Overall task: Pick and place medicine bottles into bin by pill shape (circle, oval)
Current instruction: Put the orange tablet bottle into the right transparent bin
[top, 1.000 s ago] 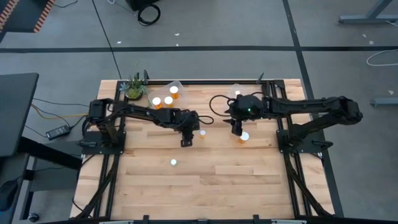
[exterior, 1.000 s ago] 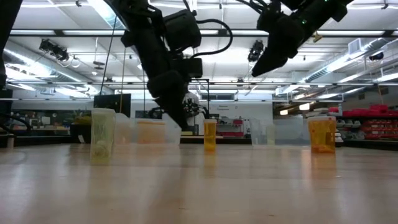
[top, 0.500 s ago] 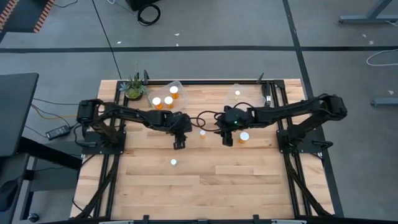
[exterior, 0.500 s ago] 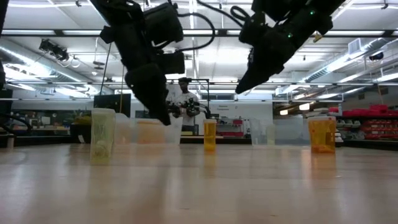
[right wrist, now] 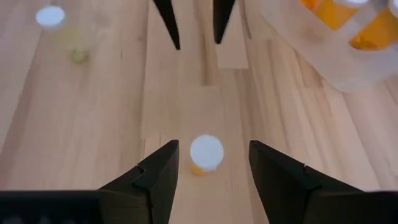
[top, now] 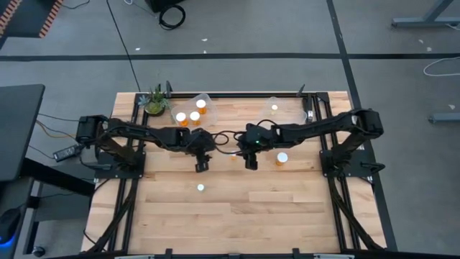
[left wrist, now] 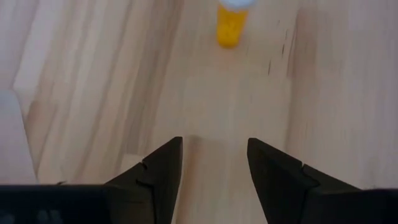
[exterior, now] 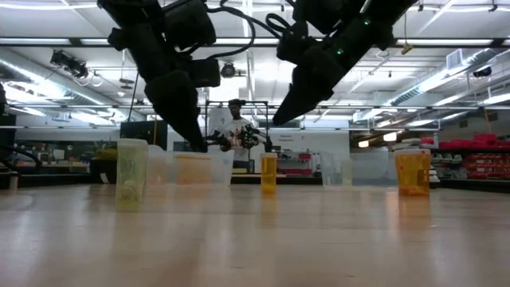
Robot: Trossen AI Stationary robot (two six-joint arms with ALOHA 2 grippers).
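Medicine bottles stood scattered on the table [top: 287,208]: one small bottle [top: 233,154] sat between the two grippers, directly below the right gripper [top: 251,165], whose fingers hung apart and empty on either side of its white cap. The left gripper [top: 200,166] faced that same bottle from just beside it, fingers parted, holding nothing. A wider bottle [top: 282,158] stood beyond the right gripper, a pale one [top: 200,188] near the left, and what looked like three more lay in a clear bin [top: 205,98] behind the left gripper.
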